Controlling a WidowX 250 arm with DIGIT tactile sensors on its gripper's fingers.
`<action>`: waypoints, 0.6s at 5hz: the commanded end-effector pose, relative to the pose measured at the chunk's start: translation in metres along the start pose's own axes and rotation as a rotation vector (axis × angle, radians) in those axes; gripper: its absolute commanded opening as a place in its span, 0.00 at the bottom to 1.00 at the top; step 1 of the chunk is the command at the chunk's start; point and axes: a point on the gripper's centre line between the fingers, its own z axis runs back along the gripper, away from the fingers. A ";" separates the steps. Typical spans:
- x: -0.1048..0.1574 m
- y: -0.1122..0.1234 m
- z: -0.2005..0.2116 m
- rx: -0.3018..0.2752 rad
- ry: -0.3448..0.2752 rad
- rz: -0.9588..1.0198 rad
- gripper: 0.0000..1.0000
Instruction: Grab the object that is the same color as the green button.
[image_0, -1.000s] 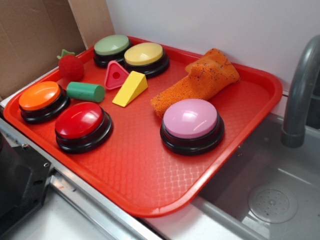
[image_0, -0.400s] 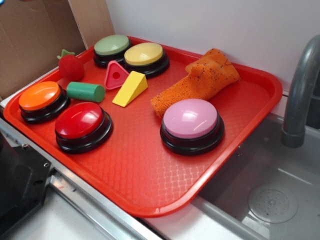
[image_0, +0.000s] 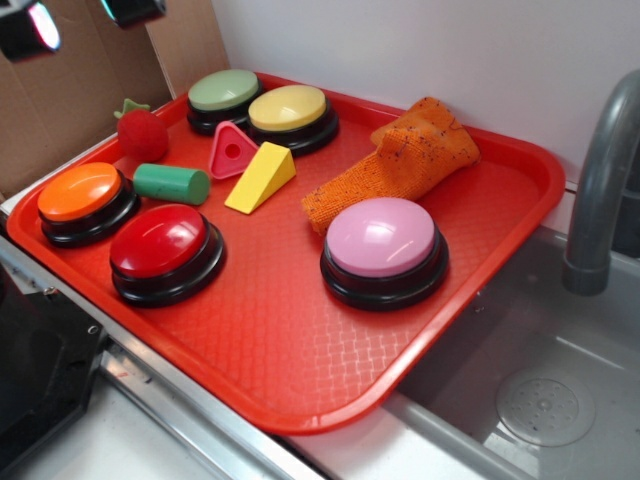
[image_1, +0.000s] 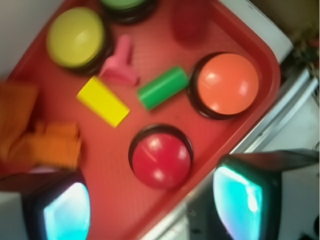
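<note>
End effector open, fingers spread and empty, high above the red tray; green cylinder lies below and ahead of it, between orange button and yellow wedge.

Behind my work area stands a plain pale wall, evenly lit with no hard shadows. In the far left corner a sheet of brown cardboard leans against it, and beside that a lighter tan board. To my right a grey sink drops below the surface, with a round drain in its bottom and a curved grey tap rising over it. A metal rail runs along the near edge of the desk, which is whitish. At the lower left sits a dark black box.
</note>
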 end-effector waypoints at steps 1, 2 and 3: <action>0.023 0.017 -0.037 0.046 -0.162 0.397 1.00; 0.033 0.022 -0.056 0.053 -0.160 0.484 1.00; 0.040 0.023 -0.076 0.051 -0.171 0.533 1.00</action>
